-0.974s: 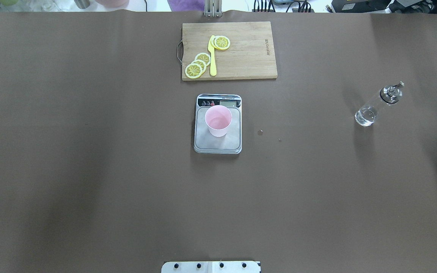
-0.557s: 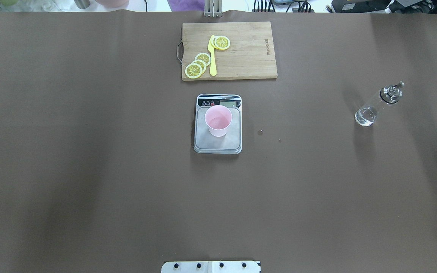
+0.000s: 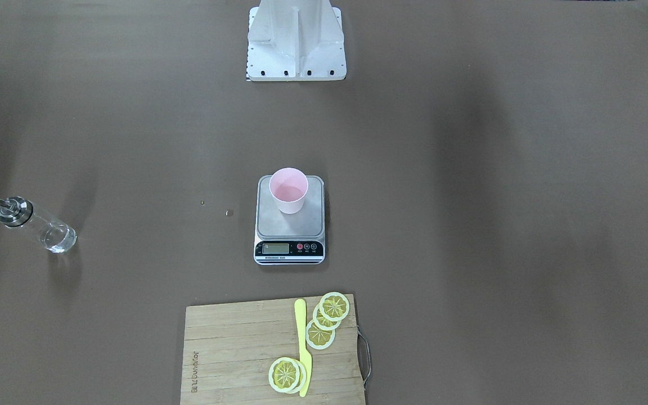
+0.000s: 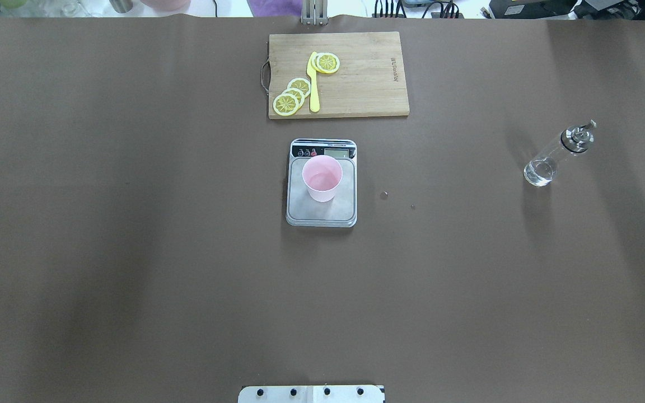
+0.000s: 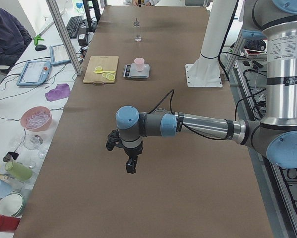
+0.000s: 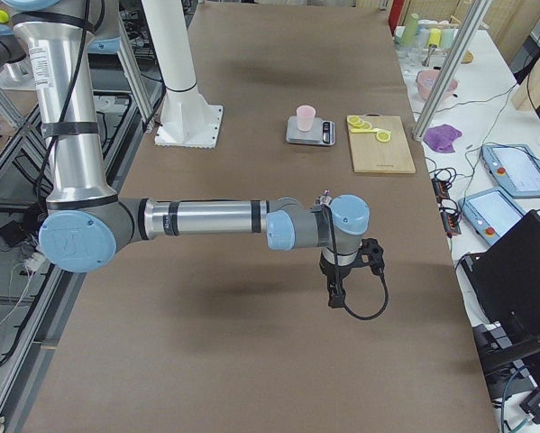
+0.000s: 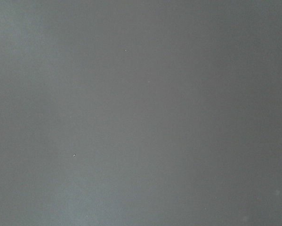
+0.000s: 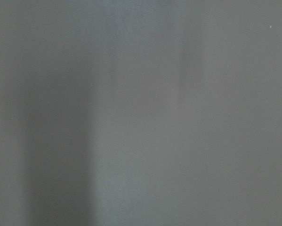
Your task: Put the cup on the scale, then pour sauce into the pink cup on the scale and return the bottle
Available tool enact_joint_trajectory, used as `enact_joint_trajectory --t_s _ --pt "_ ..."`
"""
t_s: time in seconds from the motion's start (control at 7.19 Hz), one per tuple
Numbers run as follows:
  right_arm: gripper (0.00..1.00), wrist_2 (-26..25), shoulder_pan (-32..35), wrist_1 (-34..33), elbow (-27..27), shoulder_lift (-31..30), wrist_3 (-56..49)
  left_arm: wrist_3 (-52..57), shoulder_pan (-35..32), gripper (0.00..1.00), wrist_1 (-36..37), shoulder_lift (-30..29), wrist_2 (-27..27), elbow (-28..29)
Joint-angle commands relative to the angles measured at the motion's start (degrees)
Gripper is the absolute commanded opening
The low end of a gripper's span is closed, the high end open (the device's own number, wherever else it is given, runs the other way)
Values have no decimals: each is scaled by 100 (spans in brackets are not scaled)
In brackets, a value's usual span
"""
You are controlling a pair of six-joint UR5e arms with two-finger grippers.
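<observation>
Pink cup (image 4: 322, 178) sits unmoved on the scale (image 4: 322, 213), the bottle (image 4: 551, 161) stays standing well apart on the robot's right, so the task seems done; whether the left gripper (image 5: 131, 166) and right gripper (image 6: 337, 296) hold their jaws wide or narrow cannot be told

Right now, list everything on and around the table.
cup: one, pale pink, upright on the scale
scale: one, silver with black panel, table centre
bottle: one, clear glass, metal spout, standing on the robot's right
cutting board: one, wooden, beyond the scale
lemon slices: about five, yellow, on the board
knife: one, yellow, on the board between slices
table: one, brown cover
person: one, dark top, seated at the side bench
left arm: one, silver and blue, over bare table; jaws unreadable
right arm: one, silver and blue, over bare table; jaws unreadable
</observation>
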Motion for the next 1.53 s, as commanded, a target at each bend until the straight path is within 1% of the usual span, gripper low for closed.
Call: enact_joint_trajectory --t_s 0.0,0.14,0.28,0.42,0.7,1.39 --pt "100 -114 8 -39 -42 -72 -1 3 0 99 244 -113 0 -2" --pt "100 -106 8 -30 10 -176 -1 3 0 99 279 -227 9 16" --pt "100 -62 17 -39 -7 -195 25 3 0 99 523 -384 9 -1" --pt "100 -44 25 -48 10 -204 34 12 0 99 604 -412 0 -10" --pt "100 -105 25 -39 28 -256 34 38 0 99 604 -395 -9 16" --pt "100 -106 43 -39 352 -476 -18 65 0 99 560 -351 -18 -2"
